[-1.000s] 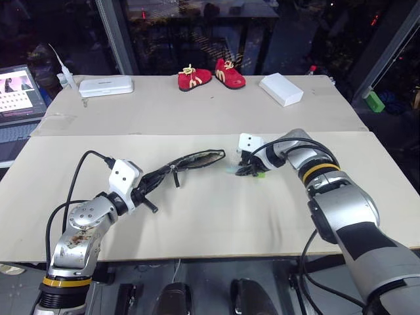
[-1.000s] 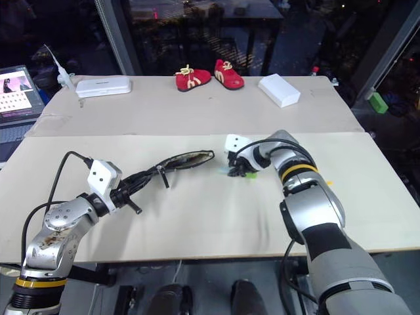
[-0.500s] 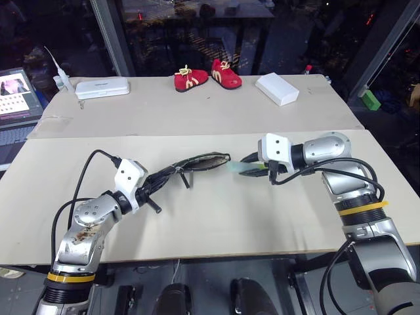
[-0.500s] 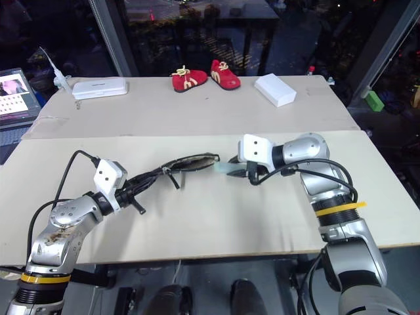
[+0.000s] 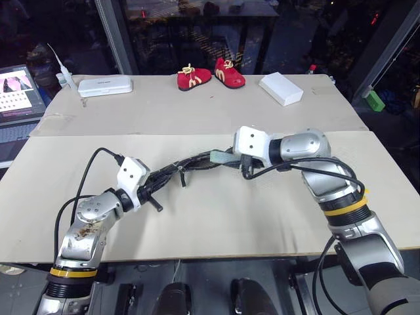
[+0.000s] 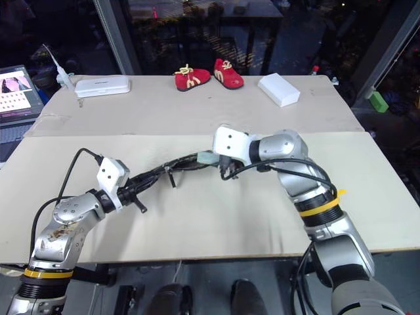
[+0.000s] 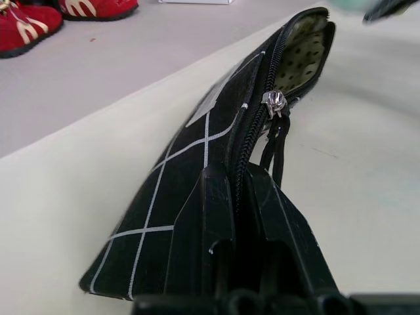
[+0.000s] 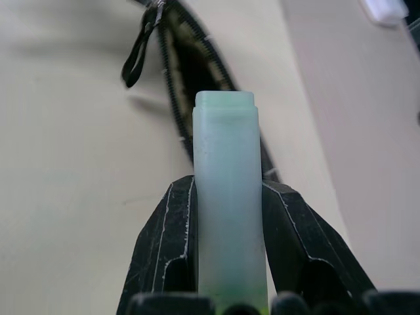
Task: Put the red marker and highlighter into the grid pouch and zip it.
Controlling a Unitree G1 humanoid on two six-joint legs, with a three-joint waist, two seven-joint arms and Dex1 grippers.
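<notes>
My left gripper [image 5: 159, 182] is shut on the near end of the grid pouch [image 5: 191, 163], holding it raised off the table. The pouch's [image 7: 216, 125] zipper is open at the far end, showing a pale dotted lining, and the zipper pull [image 7: 273, 105] sits partway along. My right gripper [image 5: 231, 159] is shut on the highlighter [image 5: 220, 157], a pale blue-green stubby pen. The highlighter [image 8: 225, 164] points end-first at the pouch's open mouth and is close to it. The red marker is out of view.
A pair of small red shoes [image 5: 210, 75], a white box [image 5: 281, 88] and a white case [image 5: 105, 86] sit at the back of the table. A laptop [image 5: 20, 92] stands at the far left edge.
My right gripper lifted the highlighter off the table and carried it left to the pouch's open end. The left gripper kept hold of the pouch and hardly moved.
</notes>
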